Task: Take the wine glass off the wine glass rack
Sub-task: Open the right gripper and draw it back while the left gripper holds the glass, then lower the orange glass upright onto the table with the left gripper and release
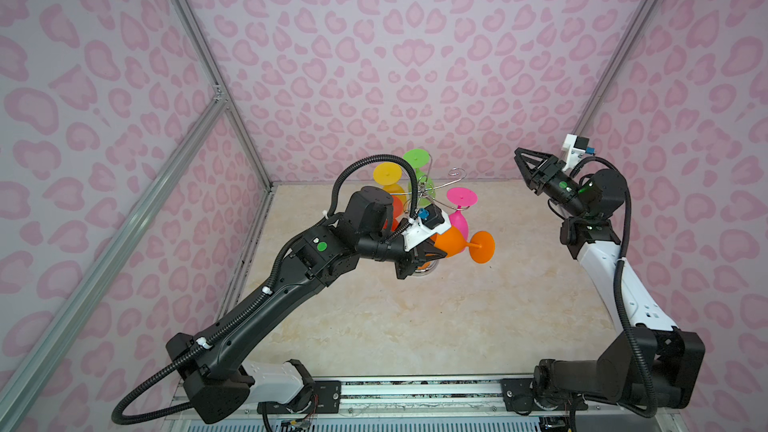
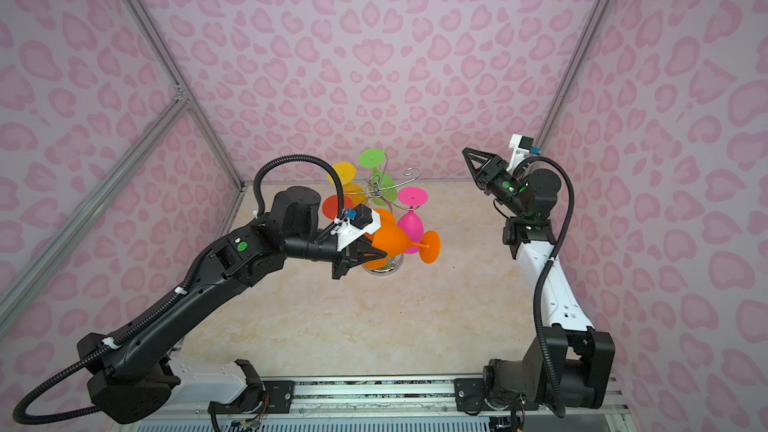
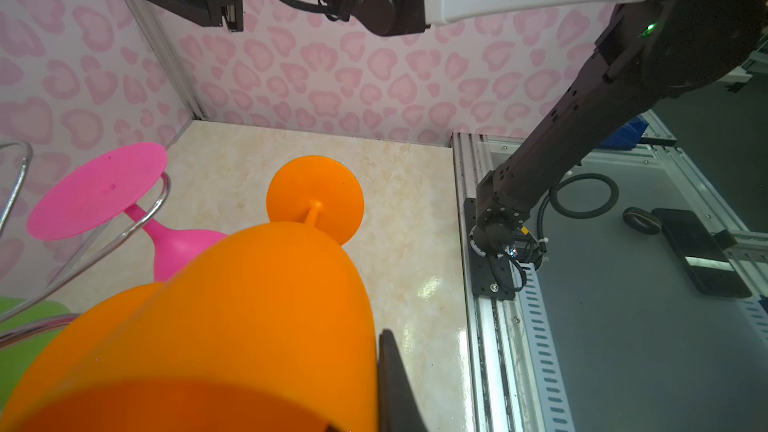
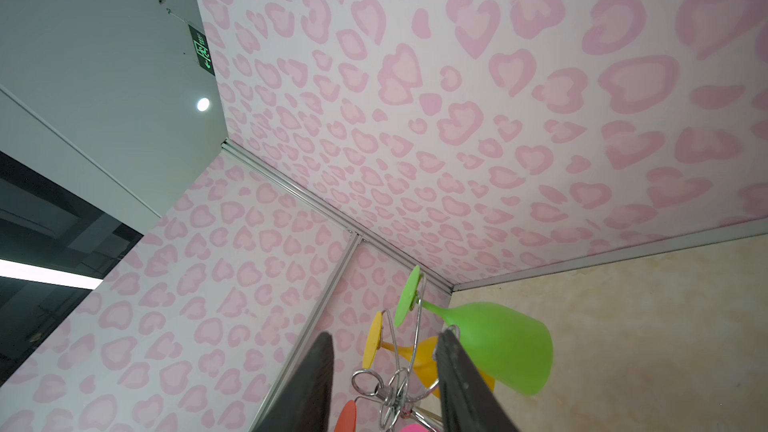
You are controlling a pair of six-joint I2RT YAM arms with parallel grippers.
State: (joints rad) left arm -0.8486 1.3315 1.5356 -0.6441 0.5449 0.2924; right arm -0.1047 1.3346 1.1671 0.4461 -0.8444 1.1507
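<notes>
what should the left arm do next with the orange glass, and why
Probably draw the orange glass toward the table in front and lower it. The left gripper is shut on its bowl, its stem and foot look free of the rack, and the pink glass hangs close behind.

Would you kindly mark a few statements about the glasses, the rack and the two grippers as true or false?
1. The left gripper holds the orange wine glass by its bowl. True.
2. The pink wine glass hangs upside down on the wine glass rack. True.
3. The orange wine glass hangs from a hook of the wine glass rack. False: it is clear of the hooks and lies sideways in the jaws, its foot pointing away from the left gripper.
4. The right gripper grips the green wine glass. False: the right gripper is raised off to the side, its jaws open and empty. The green wine glass hangs on the rack.
</notes>
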